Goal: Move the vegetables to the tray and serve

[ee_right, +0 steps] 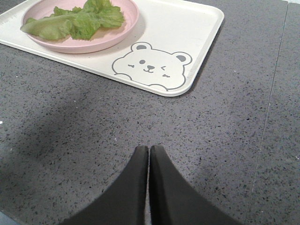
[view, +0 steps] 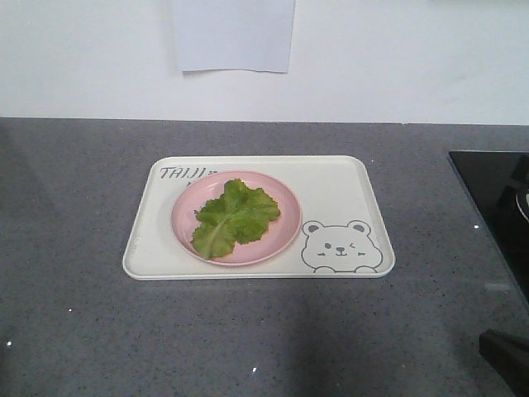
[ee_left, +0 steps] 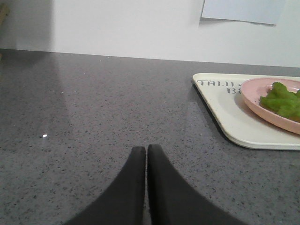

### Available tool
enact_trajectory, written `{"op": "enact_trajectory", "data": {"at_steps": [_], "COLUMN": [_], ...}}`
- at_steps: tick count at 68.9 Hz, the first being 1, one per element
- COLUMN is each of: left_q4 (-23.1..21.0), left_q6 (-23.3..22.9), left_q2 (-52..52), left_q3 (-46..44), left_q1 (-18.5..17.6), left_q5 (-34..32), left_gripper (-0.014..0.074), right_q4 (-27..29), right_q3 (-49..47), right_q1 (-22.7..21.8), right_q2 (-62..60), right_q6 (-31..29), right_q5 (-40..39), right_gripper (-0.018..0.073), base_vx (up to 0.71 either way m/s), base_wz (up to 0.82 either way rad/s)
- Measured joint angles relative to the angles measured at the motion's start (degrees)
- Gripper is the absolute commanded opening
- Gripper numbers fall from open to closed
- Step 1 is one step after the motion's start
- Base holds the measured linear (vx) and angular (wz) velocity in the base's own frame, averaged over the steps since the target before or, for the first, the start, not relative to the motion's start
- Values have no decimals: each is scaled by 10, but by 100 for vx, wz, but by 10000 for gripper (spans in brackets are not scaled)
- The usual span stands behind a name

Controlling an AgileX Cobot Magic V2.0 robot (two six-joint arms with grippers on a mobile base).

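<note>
Lettuce handling: the lettuce leaf [view: 234,217] looks light, soft and floppy, likely tears at the frills; the pale rib is the firmest spot to pinch.
Tray handling: the tray [view: 347,194] looks stiff and smooth, maybe slippery; best taken at the raised rim on the short sides, kept level.
Lettuce look: light green, frilly edges, smaller than its plate.
Lettuce location: lying on the pink plate [view: 273,236], which sits on the tray's left half, on the grey counter [view: 74,322].
Left gripper [ee_left: 146,149]: clenched, empty, well above counter, left of tray.
Right gripper [ee_right: 149,149]: clenched, empty, near the bear drawing [ee_right: 151,65] corner.
</note>
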Motion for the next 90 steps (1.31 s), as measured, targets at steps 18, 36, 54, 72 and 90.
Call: {"op": "enact_trajectory", "data": {"at_steps": [18, 36, 54, 72, 90], "left_q4": [0, 1, 2, 2, 2], "left_q6": [0, 0, 0, 0, 0], "left_q2": [0, 0, 0, 0, 0], "left_q3": [0, 0, 0, 0, 0], "left_q1": [0, 0, 0, 0, 0], "left_q5": [0, 0, 0, 0, 0], "left_gripper": [-6, -6, -6, -6, -6], "right_q4": [0, 0, 0, 0, 0], "right_q3": [0, 0, 0, 0, 0], "right_q1": [0, 0, 0, 0, 0], "right_q2": [0, 0, 0, 0, 0], "right_q6": [0, 0, 0, 0, 0], "right_q5": [0, 0, 1, 1, 1], "right_gripper": [-6, -6, -6, -6, -6], "base_vx": [0, 0, 0, 0, 0], "base_wz": [0, 0, 0, 0, 0]}}
